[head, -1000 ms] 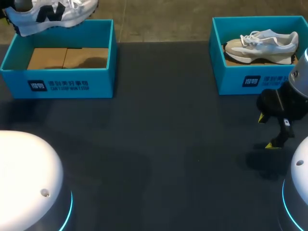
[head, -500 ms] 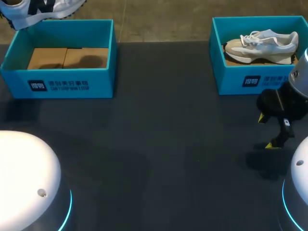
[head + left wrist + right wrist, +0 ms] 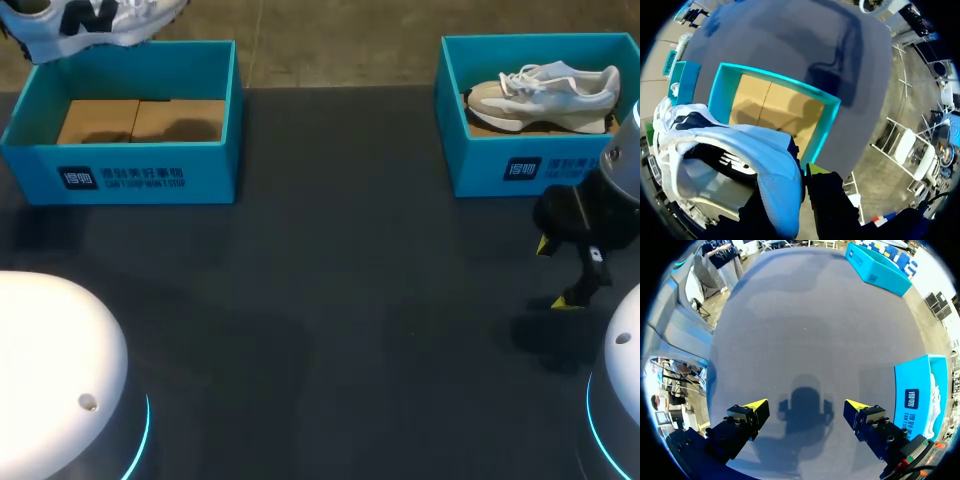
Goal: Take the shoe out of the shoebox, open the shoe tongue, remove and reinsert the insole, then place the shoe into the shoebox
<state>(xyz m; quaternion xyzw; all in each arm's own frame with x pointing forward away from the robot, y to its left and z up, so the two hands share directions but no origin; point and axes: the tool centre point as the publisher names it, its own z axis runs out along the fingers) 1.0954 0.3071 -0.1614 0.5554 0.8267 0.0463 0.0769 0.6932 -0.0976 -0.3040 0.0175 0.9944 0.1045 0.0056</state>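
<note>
Shoe point(image 3: 735, 145) clamped in left end effector point(image 3: 797, 182) above blue shoebox point(image 3: 826, 127), right end effector point(image 3: 806, 407) spread wide over desk point(image 3: 805, 325)

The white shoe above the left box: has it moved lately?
Yes. The white shoe has shifted up the head view, away from the left shoebox, overlapping its back rim less.

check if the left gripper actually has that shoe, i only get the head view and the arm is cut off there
observer: yes, the left wrist view shows the left gripper shut on the white shoe, pinching a pale blue part of it.
operator: and is the right one holding anything
observer: no, in the right wrist view the right gripper is open over the table, with nothing between its fingers.
</note>
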